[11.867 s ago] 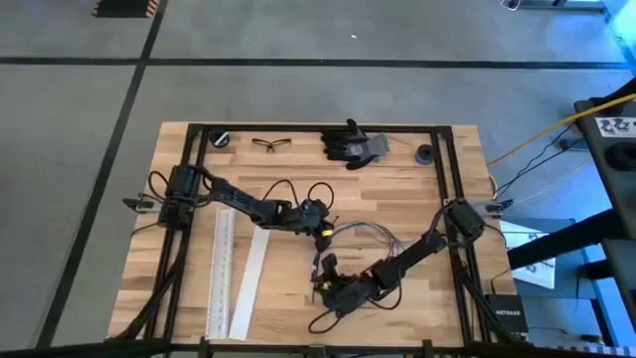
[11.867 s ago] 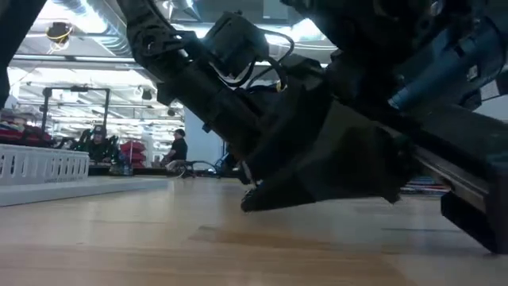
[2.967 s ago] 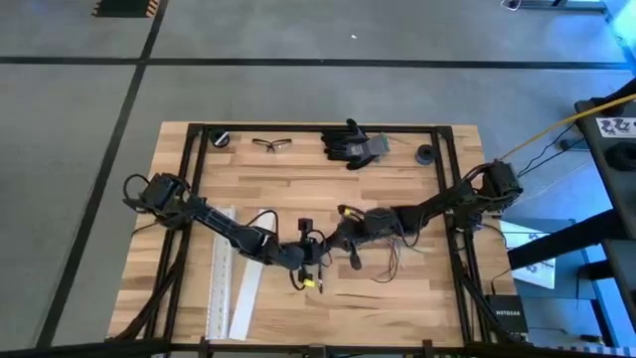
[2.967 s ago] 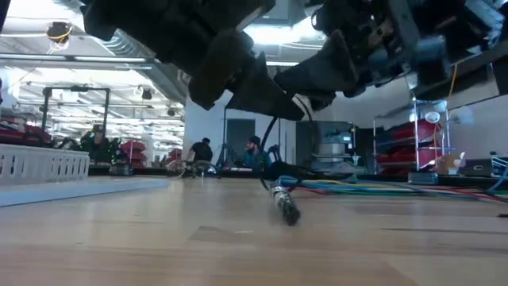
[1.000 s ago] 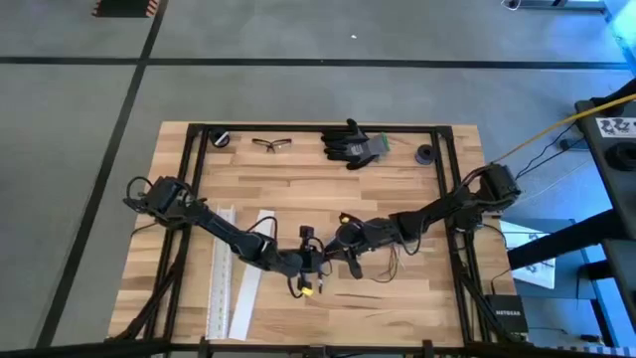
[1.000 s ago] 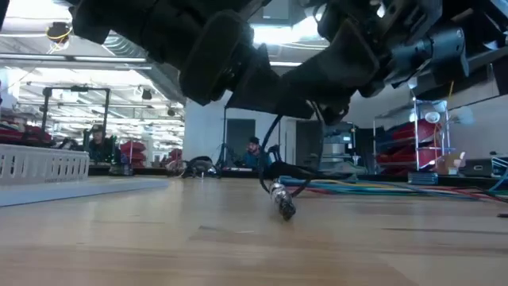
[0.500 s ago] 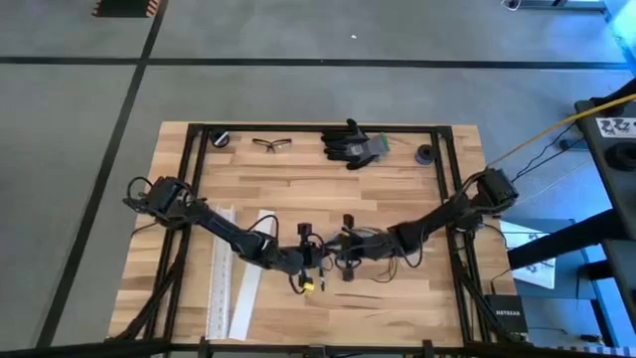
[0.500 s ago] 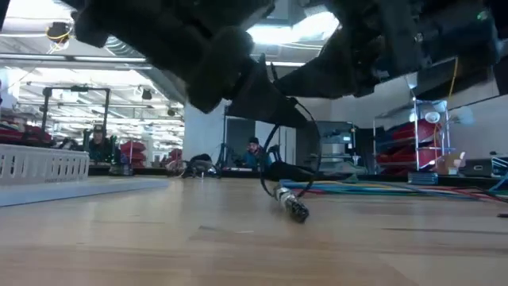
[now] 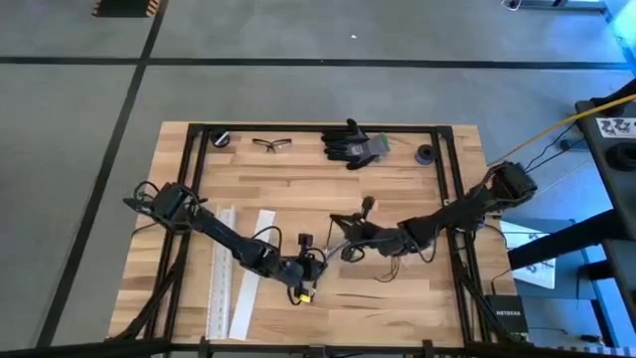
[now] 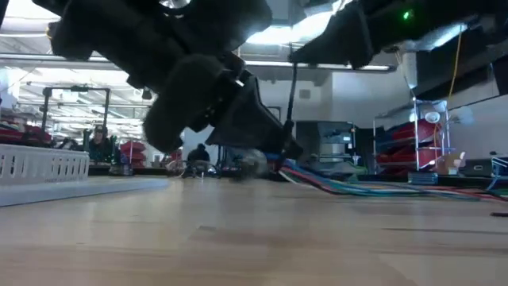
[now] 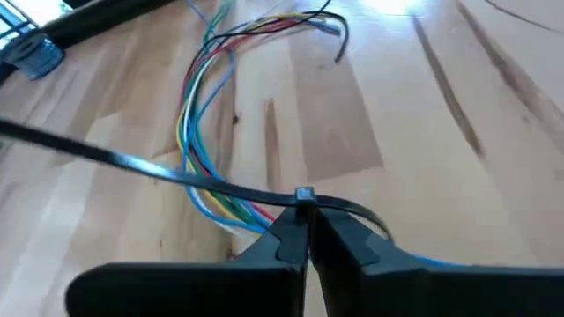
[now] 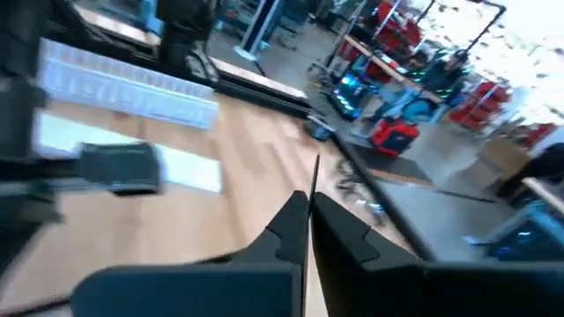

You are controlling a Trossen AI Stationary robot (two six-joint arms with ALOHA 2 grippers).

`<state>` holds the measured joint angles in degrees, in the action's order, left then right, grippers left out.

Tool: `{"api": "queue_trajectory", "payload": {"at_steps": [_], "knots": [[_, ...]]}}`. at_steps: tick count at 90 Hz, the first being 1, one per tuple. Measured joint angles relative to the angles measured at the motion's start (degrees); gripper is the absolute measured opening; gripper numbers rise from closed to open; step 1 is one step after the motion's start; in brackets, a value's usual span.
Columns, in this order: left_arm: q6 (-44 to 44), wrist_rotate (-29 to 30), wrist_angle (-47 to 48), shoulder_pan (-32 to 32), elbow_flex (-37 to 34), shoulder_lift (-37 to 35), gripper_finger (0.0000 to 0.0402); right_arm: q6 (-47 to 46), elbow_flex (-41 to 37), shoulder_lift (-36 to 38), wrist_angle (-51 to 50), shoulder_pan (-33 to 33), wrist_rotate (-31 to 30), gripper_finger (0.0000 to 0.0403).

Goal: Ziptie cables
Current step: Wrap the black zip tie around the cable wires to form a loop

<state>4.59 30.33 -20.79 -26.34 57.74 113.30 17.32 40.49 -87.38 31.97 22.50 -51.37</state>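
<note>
Cables: the cables (image 11: 207, 150) lie on the wooden table (image 9: 397, 298) right of centre, coloured wires bunched at one end and splaying at the other; in the low view they run flat along the boards (image 10: 349, 187).

Zip tie: a black zip tie (image 11: 132, 165) is looped around the bundle, its head (image 11: 304, 194) sitting right at the left fingertips and its long tail stretched away.

Left gripper: the left gripper (image 11: 307, 231) is pressed together on the tie at its head, low over the table near the front middle (image 9: 303, 270).

Right gripper: the right gripper (image 12: 310, 207) is pinched on a thin black strip that sticks up past its tips, most likely the tie's tail; it sits just right of the left one (image 9: 356, 237).

Change: half a second ago the two grippers were nearly touching; now the right one has swung up and away towards the back, and the left has slid forward.

Meaning: this reads as the tail being pulled through the head, cinching the loop. The tie is threaded, but the bundle does not yet look tightly drawn.
</note>
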Motion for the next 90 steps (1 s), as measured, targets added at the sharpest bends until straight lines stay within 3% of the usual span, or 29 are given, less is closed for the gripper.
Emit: {"api": "queue_trajectory", "payload": {"at_steps": [18, 35, 48, 60, 76, 90], "knots": [[-0.3, -0.5, 2.2, -0.4, 0.0, 0.2, 0.0, 0.7, 0.0, 10.9, -8.8, -0.1, -3.9, 0.0], [-0.8, 0.0, 1.5, 0.2, 0.0, 0.2, 0.0, -15.6, 0.0, 15.6, -20.5, 0.0, 3.7, 0.0001], [-1.6, 0.0, 1.6, 0.2, 0.0, 0.2, 0.0, -38.3, -0.2, 15.5, -29.9, -0.1, 19.4, 0.0023], [-1.7, 0.1, 1.7, 0.2, -0.1, -0.3, 0.0, -46.0, -3.6, 8.8, -23.6, 1.3, 30.3, 0.0073], [-1.6, 0.2, 1.5, 0.2, -0.1, -0.6, 0.0, -47.1, -5.4, -3.4, -4.9, 1.8, 33.8, 0.0138], [-1.3, 0.3, 0.7, 0.2, -0.1, -0.6, 0.0, -45.4, -3.8, -12.6, 8.6, -0.2, 40.6, 0.0163]]}}
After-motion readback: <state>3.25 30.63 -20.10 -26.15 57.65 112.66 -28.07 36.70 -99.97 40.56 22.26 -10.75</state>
